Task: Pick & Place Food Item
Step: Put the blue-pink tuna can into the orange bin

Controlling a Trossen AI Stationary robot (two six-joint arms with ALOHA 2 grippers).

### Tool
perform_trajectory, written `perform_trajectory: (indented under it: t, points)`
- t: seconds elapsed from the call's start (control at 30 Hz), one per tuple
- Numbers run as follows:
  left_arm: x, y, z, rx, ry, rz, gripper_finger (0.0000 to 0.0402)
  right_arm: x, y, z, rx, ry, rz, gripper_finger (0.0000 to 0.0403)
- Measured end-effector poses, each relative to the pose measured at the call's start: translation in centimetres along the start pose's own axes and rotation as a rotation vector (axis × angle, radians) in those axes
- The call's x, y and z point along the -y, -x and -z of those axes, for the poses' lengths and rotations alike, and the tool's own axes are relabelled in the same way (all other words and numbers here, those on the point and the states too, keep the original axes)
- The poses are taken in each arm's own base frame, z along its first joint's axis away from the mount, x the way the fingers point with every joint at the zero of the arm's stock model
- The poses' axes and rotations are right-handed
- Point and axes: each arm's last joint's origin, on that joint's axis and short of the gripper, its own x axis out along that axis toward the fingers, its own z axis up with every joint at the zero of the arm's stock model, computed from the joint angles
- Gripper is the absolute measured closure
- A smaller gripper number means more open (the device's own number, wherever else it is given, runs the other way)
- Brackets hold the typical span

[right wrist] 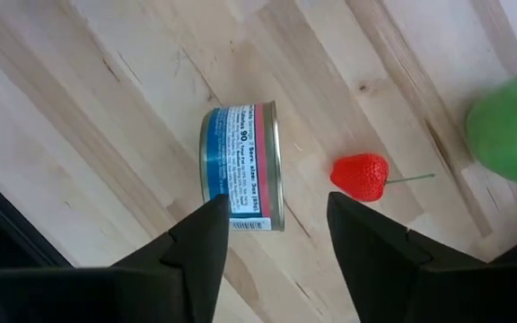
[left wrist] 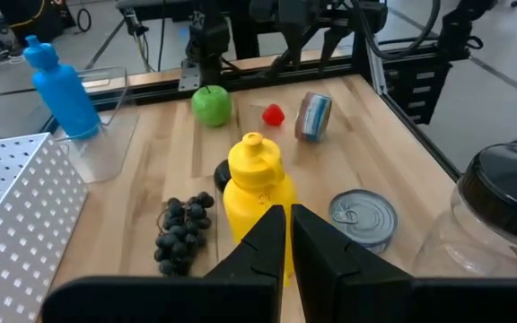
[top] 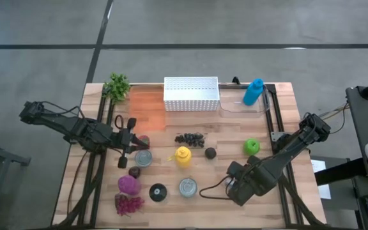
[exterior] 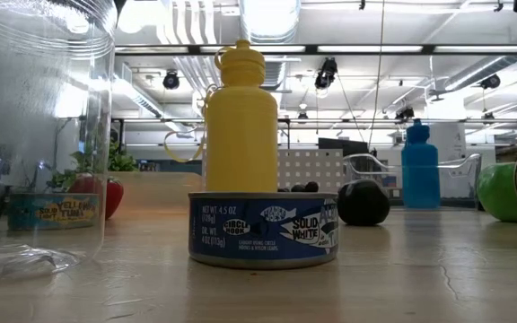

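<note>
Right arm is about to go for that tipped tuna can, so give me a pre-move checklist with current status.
1. Right gripper open: ok, fingers apart.
2. Nothing held between its fingers: ok.
3. Tuna can lined up ahead of the gap: ok, though it lies on its side.
4. Strawberry clear of the can: ok, apart, but near one finger's path.
5. Green apple out of the way: ok, at the view's edge.
6. Left gripper parked away: ok, shut, across the table near the yellow bottle.
</note>
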Motion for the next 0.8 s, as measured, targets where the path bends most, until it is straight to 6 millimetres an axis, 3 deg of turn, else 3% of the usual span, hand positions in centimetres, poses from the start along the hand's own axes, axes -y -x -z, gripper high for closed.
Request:
perform_trajectory:
  t: [0.4, 0.6, 0.8]
  points:
    - [0.01, 0.0, 0.01, -0.001, 0.003, 0.006, 0.0376, 0.01, 0.0, 0.0, -0.001, 0.0, 0.001, 0.0157]
    - [0.58, 0.06, 0.01, 0.004, -0.045, 0.2, 0.0376, 0.01, -0.01, 0.01, -0.002, 0.001, 0.001, 0.013]
    - [0.65, 0.07, 0.01, 0.008, -0.076, 0.225, 0.0376, 0.02, -0.02, 0.01, -0.002, 0.001, 0.001, 0.0108]
